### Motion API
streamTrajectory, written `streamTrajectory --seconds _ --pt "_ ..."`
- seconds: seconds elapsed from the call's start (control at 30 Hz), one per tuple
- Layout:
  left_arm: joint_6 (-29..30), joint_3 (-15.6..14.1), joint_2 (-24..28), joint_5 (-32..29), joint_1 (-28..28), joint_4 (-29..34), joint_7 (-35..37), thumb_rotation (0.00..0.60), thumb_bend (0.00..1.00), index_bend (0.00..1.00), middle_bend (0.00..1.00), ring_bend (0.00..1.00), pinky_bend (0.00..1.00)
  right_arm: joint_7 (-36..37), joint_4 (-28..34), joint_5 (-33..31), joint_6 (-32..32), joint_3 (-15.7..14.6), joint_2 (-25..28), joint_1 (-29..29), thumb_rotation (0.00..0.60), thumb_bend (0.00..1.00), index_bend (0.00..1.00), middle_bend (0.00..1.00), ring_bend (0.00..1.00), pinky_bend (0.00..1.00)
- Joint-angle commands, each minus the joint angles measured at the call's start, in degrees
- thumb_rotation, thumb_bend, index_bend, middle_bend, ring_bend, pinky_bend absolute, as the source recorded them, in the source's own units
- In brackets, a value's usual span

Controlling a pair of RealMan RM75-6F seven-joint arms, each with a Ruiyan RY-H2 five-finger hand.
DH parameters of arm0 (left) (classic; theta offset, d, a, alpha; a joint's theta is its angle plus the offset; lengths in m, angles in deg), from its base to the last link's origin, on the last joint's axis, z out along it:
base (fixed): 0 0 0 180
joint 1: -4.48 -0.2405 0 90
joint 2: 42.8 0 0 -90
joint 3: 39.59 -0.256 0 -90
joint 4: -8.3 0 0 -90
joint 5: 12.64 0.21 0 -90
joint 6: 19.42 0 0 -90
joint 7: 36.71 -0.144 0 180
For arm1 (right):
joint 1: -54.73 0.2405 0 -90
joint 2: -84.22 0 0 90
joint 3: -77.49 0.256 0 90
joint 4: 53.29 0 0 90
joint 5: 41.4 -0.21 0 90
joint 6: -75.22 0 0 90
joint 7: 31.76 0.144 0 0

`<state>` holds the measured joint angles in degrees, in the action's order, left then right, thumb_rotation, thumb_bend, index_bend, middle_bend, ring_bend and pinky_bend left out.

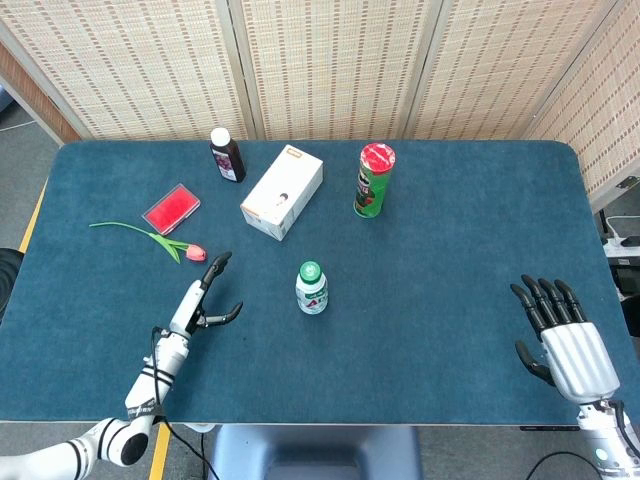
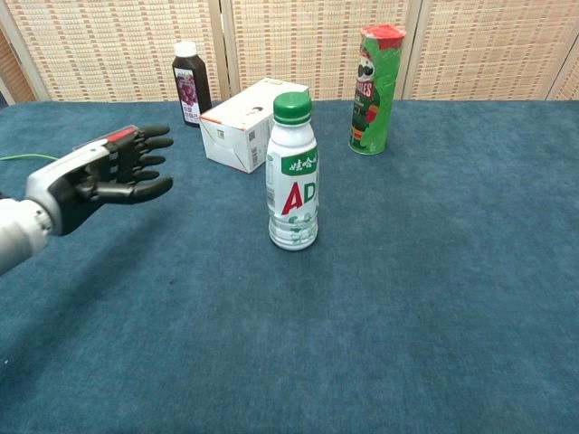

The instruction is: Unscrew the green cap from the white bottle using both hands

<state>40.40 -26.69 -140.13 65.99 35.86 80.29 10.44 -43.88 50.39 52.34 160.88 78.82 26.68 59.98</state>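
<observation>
Blue cloth table (image 1: pixel 450 230) bears our upright white bottle (image 2: pixel 292 185); our left hand (image 2: pixel 99 176), fingers spread and empty, is nearer than our equally spread right hand (image 1: pixel 560 335).

The bench (image 2: pixel 434 298) is covered in matt, napped blue cloth. The white bottle (image 2: pixel 292 194) looks like smooth plastic with a glossy printed label, its green cap (image 2: pixel 292 107) ribbed plastic. The left robot hand (image 2: pixel 104 174) has matt black fingers (image 2: pixel 145 143) and a satin silver back; the box (image 2: pixel 240 127) is matt white cardboard.

The white bottle (image 2: pixel 292 185) shows large letters "AD", the A red and the D green — the green band's small characters above are unreadable.
</observation>
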Motion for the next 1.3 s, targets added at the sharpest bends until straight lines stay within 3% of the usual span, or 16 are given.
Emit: streamTrajectory --seconds 0.03,0.23,0.5,0.87,1.3 --pt "-0.59 0.91 -1.69 -0.23 1.42 -1.75 2.57 0.6 0.33 0.0 0.0 0.0 0.04 0.25 -0.18 -0.21 0.29 -0.07 0.24 -0.31 0.594 0.31 0.0 0.0 0.0 0.0" --pt "-4.38 1.73 -3.83 -0.29 4.44 -4.78 7.46 0.6 0.32 0.0 0.0 0.0 0.04 2.25 -1.11 -1.65 -0.91 -0.12 0.46 -0.18 0.592 0.31 0.0 0.0 0.0 0.0" --pt "-3.15 -0.24 -5.21 5.34 7.23 -5.27 12.92 0.6 0.3 0.0 0.0 0.0 0.03 4.45 -3.08 -3.84 -1.35 0.47 0.69 -0.28 0.594 0.31 0.0 0.0 0.0 0.0" --pt "-3.86 -0.35 -8.71 5.29 10.4 -10.28 13.61 0.6 0.3 0.0 0.0 0.0 0.03 4.76 -4.98 -5.32 -0.61 1.32 0.16 -0.58 0.594 0.31 0.0 0.0 0.0 0.0" --pt "-5.0 -0.38 -11.7 5.3 13.84 -11.55 13.1 0.6 0.3 0.0 0.0 0.0 0.03 7.68 -6.18 -5.12 -0.07 1.26 1.22 -1.04 0.594 0.31 0.0 0.0 0.0 0.0"
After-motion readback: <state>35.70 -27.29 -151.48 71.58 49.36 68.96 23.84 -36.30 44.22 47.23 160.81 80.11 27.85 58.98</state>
